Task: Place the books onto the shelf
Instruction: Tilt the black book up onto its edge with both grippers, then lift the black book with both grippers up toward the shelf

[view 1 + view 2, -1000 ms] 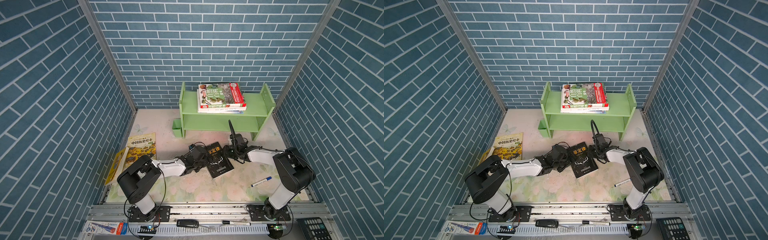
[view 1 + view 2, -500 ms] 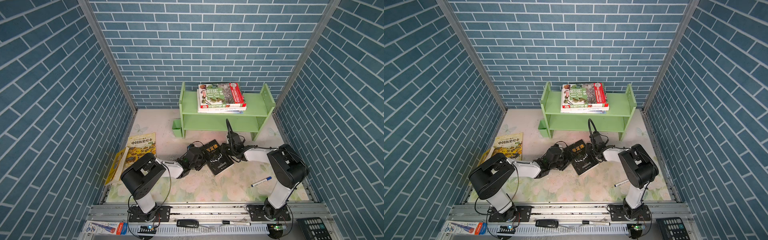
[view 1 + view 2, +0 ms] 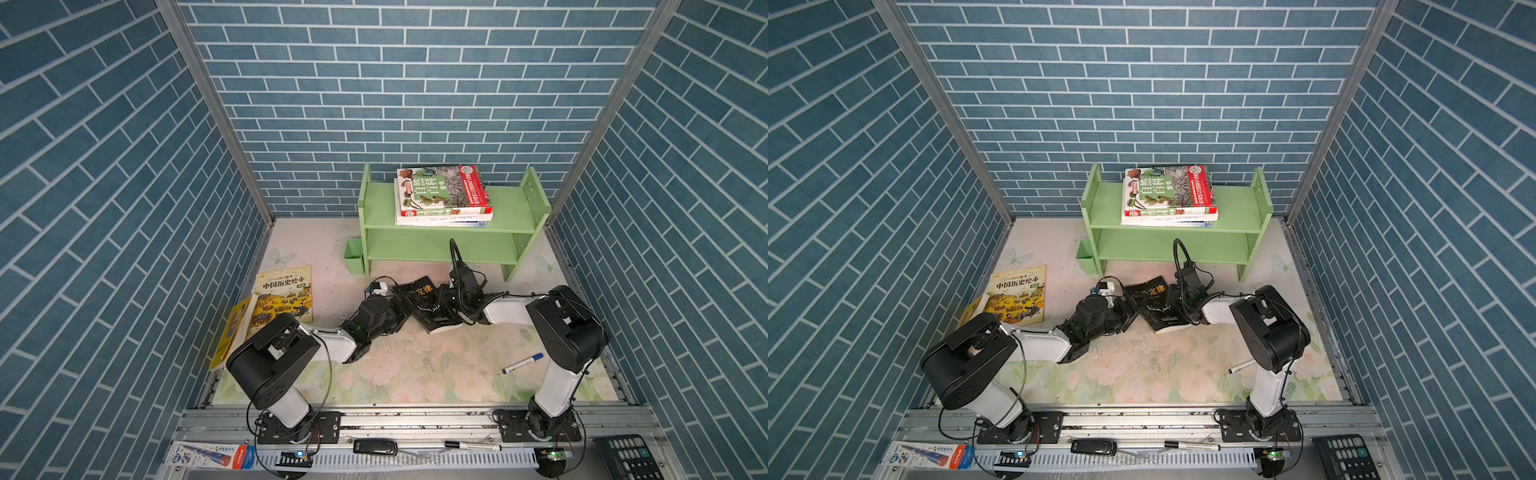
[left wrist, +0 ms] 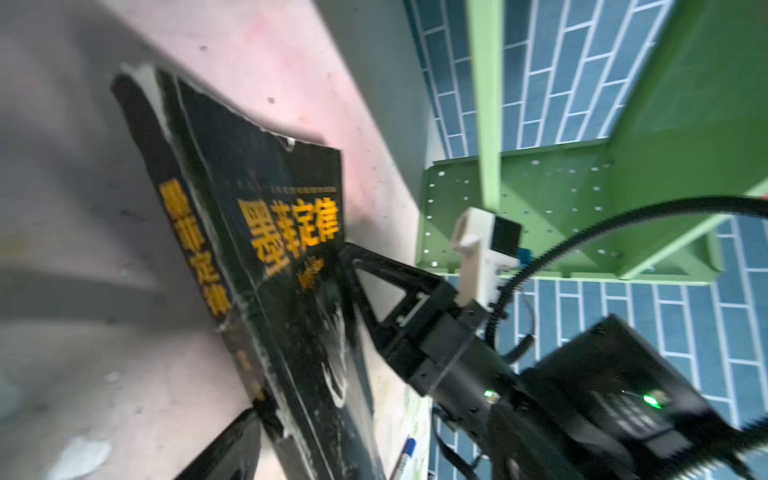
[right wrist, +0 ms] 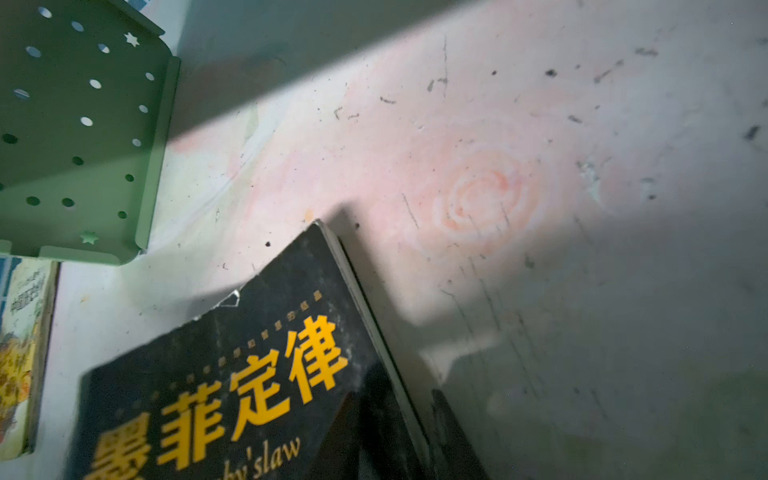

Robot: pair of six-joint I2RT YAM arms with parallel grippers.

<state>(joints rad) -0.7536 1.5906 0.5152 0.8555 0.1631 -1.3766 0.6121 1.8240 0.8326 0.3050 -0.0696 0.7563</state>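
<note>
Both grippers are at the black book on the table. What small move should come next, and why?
Probably a slight lift by the right gripper: it looks clamped on the black book at the page edge, with the book tilted off the table, while the left gripper sits open at its spine. That would free it for the shelf, whose lower tier looks empty.

In the left wrist view blur smears the black book (image 4: 266, 232); the right wrist view cuts it off. Left of it, we see a yellow book (image 3: 237, 328) leaning on the picture book's left edge.
</note>
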